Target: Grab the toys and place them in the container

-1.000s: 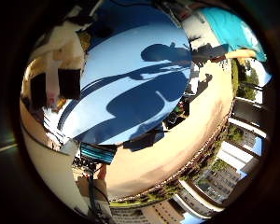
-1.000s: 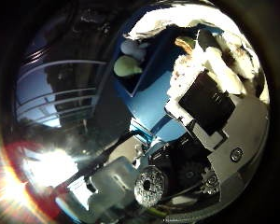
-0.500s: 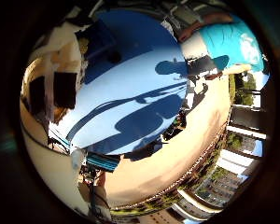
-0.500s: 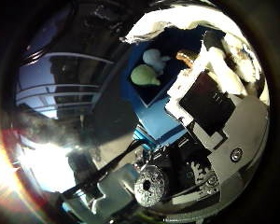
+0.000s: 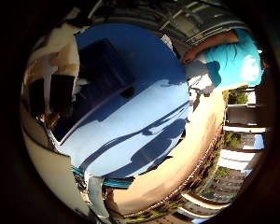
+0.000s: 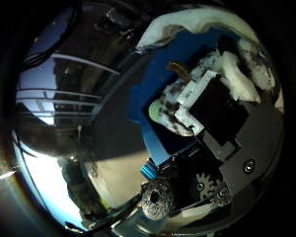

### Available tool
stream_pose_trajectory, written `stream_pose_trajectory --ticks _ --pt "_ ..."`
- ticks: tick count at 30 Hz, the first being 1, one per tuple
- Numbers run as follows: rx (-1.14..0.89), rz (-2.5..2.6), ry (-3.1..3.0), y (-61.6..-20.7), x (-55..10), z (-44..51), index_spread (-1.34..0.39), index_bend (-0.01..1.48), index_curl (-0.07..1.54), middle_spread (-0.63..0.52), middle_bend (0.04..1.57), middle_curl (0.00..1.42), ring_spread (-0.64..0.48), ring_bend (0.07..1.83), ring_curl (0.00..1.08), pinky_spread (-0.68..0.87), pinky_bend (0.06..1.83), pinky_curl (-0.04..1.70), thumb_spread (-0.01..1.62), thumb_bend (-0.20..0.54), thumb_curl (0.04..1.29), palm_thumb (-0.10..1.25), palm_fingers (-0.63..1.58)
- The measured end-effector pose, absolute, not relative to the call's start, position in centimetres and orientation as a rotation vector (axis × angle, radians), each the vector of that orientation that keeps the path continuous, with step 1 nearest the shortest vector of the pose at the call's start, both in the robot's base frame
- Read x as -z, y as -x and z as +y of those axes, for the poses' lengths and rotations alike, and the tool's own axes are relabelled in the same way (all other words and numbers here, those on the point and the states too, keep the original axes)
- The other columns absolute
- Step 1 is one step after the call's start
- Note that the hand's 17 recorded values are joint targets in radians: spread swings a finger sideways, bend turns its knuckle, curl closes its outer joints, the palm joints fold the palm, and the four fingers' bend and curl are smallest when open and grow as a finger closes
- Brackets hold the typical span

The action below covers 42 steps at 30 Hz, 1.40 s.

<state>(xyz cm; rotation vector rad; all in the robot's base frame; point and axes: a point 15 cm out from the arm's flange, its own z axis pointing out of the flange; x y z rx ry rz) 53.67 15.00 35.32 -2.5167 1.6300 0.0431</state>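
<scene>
A white toy with dark spots (image 6: 162,112) is held in my right hand (image 6: 212,106), over the dark blue container. The hand's white and black fingers reach over the toy and hide part of it; they are closed round it. A small orange-brown piece (image 6: 178,68) shows just beyond the toy. The dark blue rectangular container (image 5: 102,74) stands on the round blue table (image 5: 144,121), under the hand's fingers (image 5: 60,91).
A person in a teal shirt (image 5: 228,58) stands at the table's far edge, one hand at the rim. Shadows of the arm fall across the tabletop. Tan paved ground and buildings lie beyond the table. A railing (image 6: 64,94) runs alongside.
The spotted toy, still in the fingers, has been carried over to the container, and the dark container has come into the little finger side view.
</scene>
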Motion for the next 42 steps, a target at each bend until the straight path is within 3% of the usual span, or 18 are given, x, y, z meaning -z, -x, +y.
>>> stream_pose_trajectory --ticks 5,8,10,11,13,15,17,21,25,27,29,32,36,40,42 --pt "-0.079 1.719 2.488 -54.6 -32.1 16.2 -1.16 0.76 0.64 -0.21 1.3 1.1 -0.1 1.56 0.83 0.12 1.55 0.93 1.06 -0.048 0.91 0.86 0.74" --pt "-0.088 1.732 2.486 -54.5 -31.7 16.5 -1.09 0.76 0.72 -0.19 1.22 1.05 -0.05 1.48 0.77 0.15 1.46 0.9 1.07 -0.049 0.84 0.83 0.72" --pt "-0.099 1.734 2.494 -54.2 -31.7 16.4 -0.91 0.7 0.76 -0.17 1.05 0.96 0.03 1.34 0.73 0.19 1.39 0.89 1.07 -0.054 0.78 0.79 0.47" --pt "-0.106 1.735 2.499 -54.0 -31.7 16.3 -0.79 0.58 0.74 -0.15 0.89 0.9 0.07 1.27 0.71 0.23 1.37 0.89 1.06 -0.056 0.75 0.77 0.11" --pt "-0.116 1.737 2.506 -53.6 -32.0 16.2 -0.65 0.53 0.7 -0.1 0.65 0.77 0.15 1.04 0.61 0.29 1.26 0.82 1.05 -0.051 0.7 0.74 -0.19" --pt "-0.115 1.734 2.507 -53.3 -32.6 16.0 -0.56 0.48 0.63 -0.03 0.45 0.64 0.22 0.8 0.47 0.36 1.07 0.71 1.05 -0.046 0.64 0.72 -0.18" --pt "-0.12 1.731 2.517 -52.8 -33.1 15.8 -0.51 0.5 0.61 0.01 0.36 0.58 0.24 0.7 0.41 0.39 0.97 0.65 1.04 -0.046 0.61 0.71 -0.13" --pt "-0.082 1.746 2.544 -52.6 -33.4 14.5 -0.44 0.7 0.64 0.04 0.23 0.49 0.26 0.56 0.35 0.44 0.75 0.55 1.04 -0.045 0.55 0.68 0.04" --pt "-0.049 1.763 2.536 -52.6 -34.4 13.3 -0.42 0.7 0.65 -0.04 0.5 0.55 0.25 0.66 0.33 0.46 0.56 0.43 1.04 -0.039 0.5 0.67 0.49" --pt "-0.031 1.769 2.522 -52.5 -35.2 12.7 -0.45 0.56 0.66 -0.07 0.71 0.63 0.21 0.89 0.4 0.46 0.6 0.43 1.04 -0.034 0.49 0.67 0.79" --pt "-0.01 1.777 2.515 -52.5 -35.9 12.1 -0.47 0.45 0.68 -0.09 0.81 0.68 0.19 1.03 0.45 0.46 0.69 0.47 1.05 -0.034 0.48 0.67 0.87" --pt "0.025 1.793 2.523 -52.2 -36.7 11.0 -0.52 0.31 0.75 -0.12 0.93 0.77 0.13 1.25 0.56 0.45 0.82 0.57 1.05 -0.028 0.47 0.69 0.81" --pt "0.069 1.802 2.528 -51.5 -38.3 10.1 -0.62 0.26 0.86 -0.16 1.07 0.88 0.06 1.4 0.64 0.43 0.93 0.7 1.05 -0.03 0.46 0.7 0.72" --pt "0.055 1.835 2.522 -49.2 -40.5 8.6 -0.67 0.22 0.98 -0.16 1.12 0.92 0.06 1.39 0.65 0.41 0.99 0.77 1.05 -0.031 0.46 0.7 0.57" --pt "0.024 1.867 2.527 -47.7 -41.2 7.5 -0.7 0.29 1.04 -0.16 1.09 0.91 0.09 1.32 0.62 0.41 0.94 0.78 1.05 -0.033 0.45 0.7 0.5"
